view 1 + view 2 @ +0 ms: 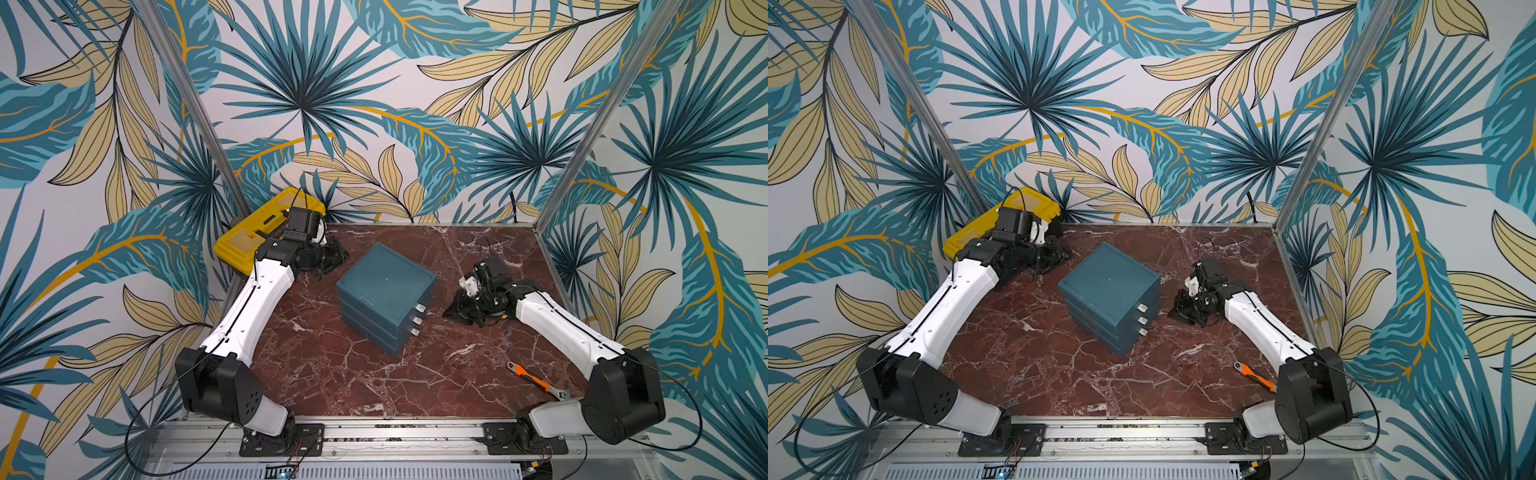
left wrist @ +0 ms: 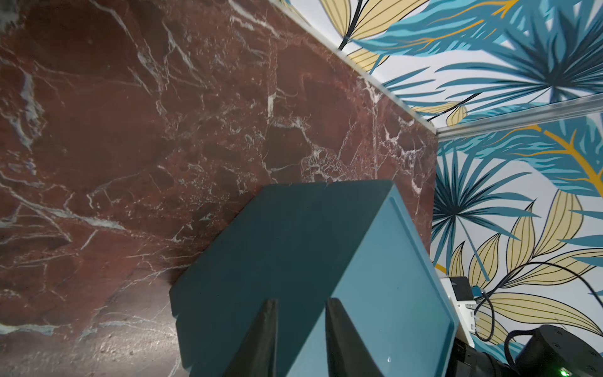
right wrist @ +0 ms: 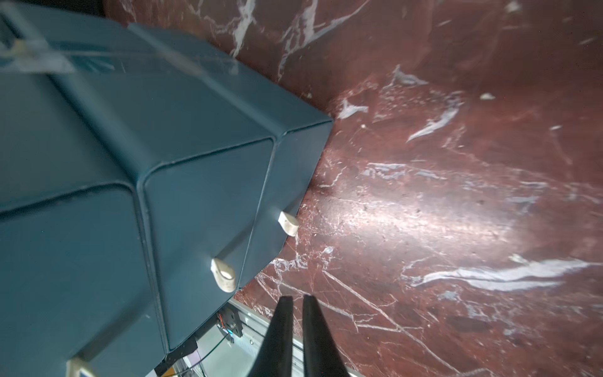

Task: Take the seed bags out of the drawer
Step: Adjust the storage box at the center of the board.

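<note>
A teal drawer unit (image 1: 386, 286) (image 1: 1108, 282) stands mid-table, its three drawers pushed in, each with a white handle (image 1: 420, 308) facing front-right. No seed bags show; they are hidden. My left gripper (image 1: 337, 257) (image 2: 301, 302) hovers by the unit's back-left side (image 2: 261, 261), jaws almost together with a narrow gap and nothing between them. My right gripper (image 1: 451, 311) (image 3: 297, 297) sits low on the handle side, a short way right of the handles (image 3: 223, 272), jaws nearly touching and empty.
A yellow case (image 1: 249, 232) leans at the back-left table corner behind the left arm. An orange-handled wrench (image 1: 534, 380) lies front-right near the right arm's base. Patterned walls close the table at the back and both sides.
</note>
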Tool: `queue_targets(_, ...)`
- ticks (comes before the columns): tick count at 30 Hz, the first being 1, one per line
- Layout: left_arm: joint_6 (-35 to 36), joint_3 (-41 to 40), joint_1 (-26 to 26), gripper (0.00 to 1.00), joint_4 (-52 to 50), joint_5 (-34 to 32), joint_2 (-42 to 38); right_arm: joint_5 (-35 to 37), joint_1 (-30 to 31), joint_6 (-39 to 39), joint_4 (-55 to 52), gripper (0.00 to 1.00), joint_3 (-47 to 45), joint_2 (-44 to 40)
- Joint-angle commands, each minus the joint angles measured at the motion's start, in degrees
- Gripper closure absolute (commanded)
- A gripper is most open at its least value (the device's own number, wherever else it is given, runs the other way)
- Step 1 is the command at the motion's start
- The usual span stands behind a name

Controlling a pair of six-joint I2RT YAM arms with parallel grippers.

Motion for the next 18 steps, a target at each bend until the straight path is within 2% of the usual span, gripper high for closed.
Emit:
queue_targets(1, 1.4, 1.4, 0.3, 0.71, -3.0, 1.4, -0.6, 0.5, 1.5, 1.1, 3.1, 0.89, 3.1, 3.5)
queue_targets(12, -0.4, -6.1, 0.4, 0.71, -2.1, 0.4, -5.6, -2.2, 3.5, 0.6, 3.1, 0.90, 13.1, 13.8)
queue_targets(18, -1.1, -6.7, 0.4, 0.70, -1.0, 0.0, -5.9, -2.9, 4.2, 2.1, 4.2, 0.90, 15.9, 16.6)
